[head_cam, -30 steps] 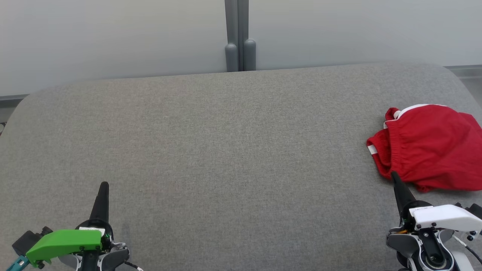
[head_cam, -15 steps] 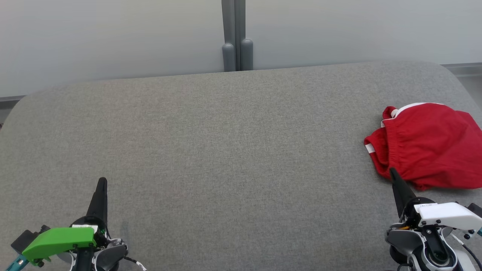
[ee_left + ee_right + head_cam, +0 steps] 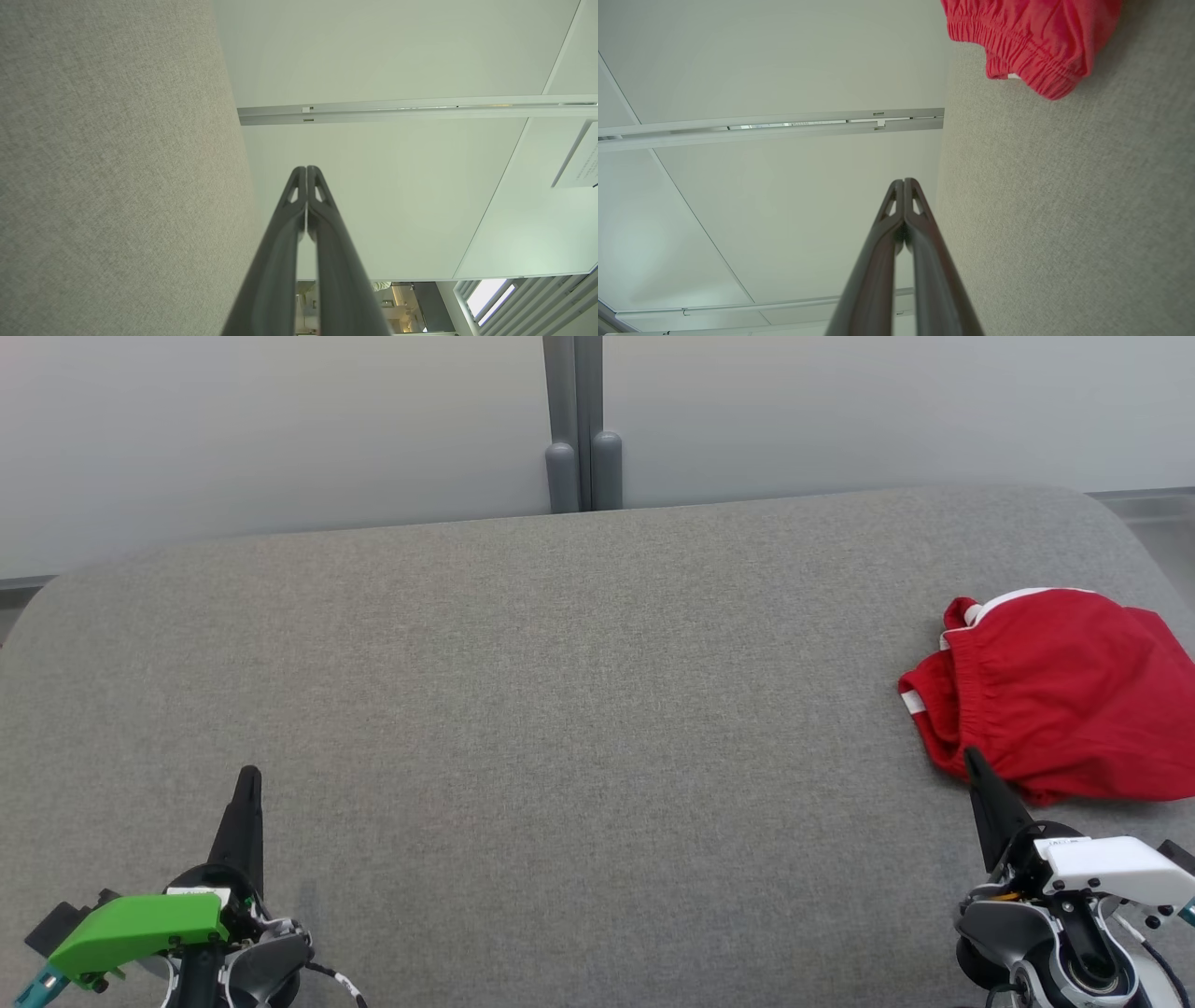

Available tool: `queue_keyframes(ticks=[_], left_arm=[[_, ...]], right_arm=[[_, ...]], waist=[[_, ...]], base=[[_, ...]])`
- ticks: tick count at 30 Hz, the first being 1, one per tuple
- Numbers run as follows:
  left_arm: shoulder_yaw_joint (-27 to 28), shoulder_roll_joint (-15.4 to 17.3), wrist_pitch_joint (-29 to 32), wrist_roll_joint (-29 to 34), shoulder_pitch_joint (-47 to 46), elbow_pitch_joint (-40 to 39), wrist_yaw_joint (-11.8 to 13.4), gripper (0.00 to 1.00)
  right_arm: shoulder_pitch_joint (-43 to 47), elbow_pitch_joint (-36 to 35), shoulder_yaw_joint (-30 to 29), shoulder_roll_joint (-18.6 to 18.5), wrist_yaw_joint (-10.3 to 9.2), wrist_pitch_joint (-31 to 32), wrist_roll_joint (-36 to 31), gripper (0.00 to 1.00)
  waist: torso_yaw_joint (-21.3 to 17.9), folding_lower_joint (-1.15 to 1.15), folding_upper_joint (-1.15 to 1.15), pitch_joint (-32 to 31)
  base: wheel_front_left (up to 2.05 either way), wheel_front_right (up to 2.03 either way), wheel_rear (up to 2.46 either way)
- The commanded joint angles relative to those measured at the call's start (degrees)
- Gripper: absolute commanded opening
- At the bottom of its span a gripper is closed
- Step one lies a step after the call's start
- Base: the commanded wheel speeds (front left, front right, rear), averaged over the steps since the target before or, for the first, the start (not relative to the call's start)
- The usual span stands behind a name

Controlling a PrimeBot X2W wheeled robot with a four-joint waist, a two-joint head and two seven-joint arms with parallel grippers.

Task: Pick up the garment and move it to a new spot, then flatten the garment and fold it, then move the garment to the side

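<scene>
Though both arms lie low along the near edge of the grey fabric desk (image 3: 579, 709), neither grips anything. At the near left, the left hand (image 3: 248, 775) sits under a green wrist cover (image 3: 140, 926). Its two dark fingers are pressed together into a single spike pointing straight away toward the far wall. The left wrist view shows the fingertips (image 3: 299, 179) meeting, with a thin slit lower down.

Behind the middle of the desk's far edge, two rounded grey post ends (image 3: 579, 471) stand side by side against the pale wall panels.

At the near right, the right hand (image 3: 971, 753) sits under a white wrist cover (image 3: 1111, 863). Its two fingers are likewise closed tip to tip, leaning slightly leftward. Its point comes up just beside the near left hem of the garment (image 3: 1055, 695), and the right wrist view shows bare grey cloth between them.

One garment lies there, red with white trim and a gathered elastic waistband. It is loosely folded in a bundle at the desk's right edge.

The count is two hands, one garment, one desk and two post ends.
</scene>
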Motion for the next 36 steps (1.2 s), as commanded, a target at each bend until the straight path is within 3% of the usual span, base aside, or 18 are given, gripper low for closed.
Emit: queue_keyframes(ticks=[1, 36], left_arm=[[0.19, 0.01, -0.05, -0.03, -0.66, -0.09, -0.14, 0.00], [0.17, 0.01, -0.07, -0.04, -0.66, -0.10, -0.14, 0.00]], right_arm=[[-0.43, -0.28, 0.03, -0.28, 0.02, 0.15, 0.35, 0.00], [-0.42, -0.27, 0.03, -0.28, 0.02, 0.14, 0.35, 0.00]], waist=[[0.00, 0.00, 0.00, 0.00], [0.00, 0.00, 0.00, 0.00]], base=[[0.00, 0.00, 0.00], [0.00, 0.00, 0.00]])
